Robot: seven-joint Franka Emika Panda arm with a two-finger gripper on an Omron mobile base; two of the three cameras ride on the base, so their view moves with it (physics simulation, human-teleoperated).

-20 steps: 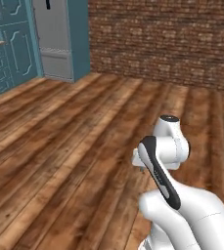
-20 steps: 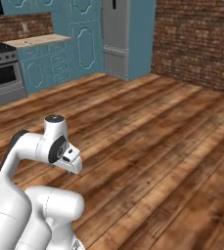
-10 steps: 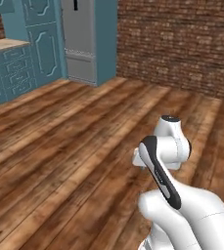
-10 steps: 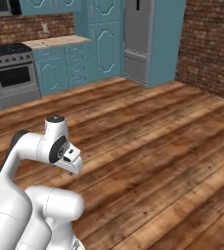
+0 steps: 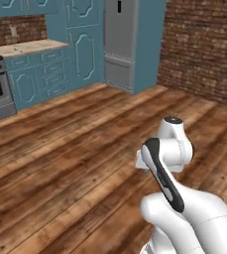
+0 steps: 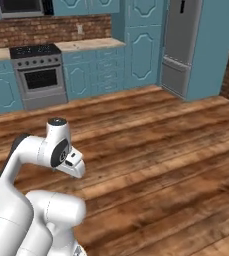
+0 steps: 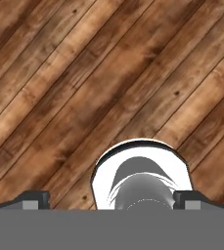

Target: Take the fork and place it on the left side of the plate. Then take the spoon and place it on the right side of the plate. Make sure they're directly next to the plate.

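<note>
left and right base views: the arm (image 5: 169, 163) sits folded over the wooden floor (image 5: 75, 163) at the lower right and lower left of the frames. teal cabinets (image 6: 93, 70), a stove (image 6: 38, 75) and a grey fridge (image 5: 122, 44) stand along the upper edge. hand view: the gripper (image 7: 111, 199) points straight down at bare planks, its two tips at the bottom corners standing wide apart with nothing between them. the fork, spoon and plate are nowhere among these planks and cabinet fronts, so their place cannot be told; presumably they lie on a counter still to be reached. risks, as judged: the base may stop short of or askew to the right counter, leaving the cutlery beyond reach; the folded arm may swing into a cabinet front when it unfolds too near; fork and spoon may be confused.
</note>
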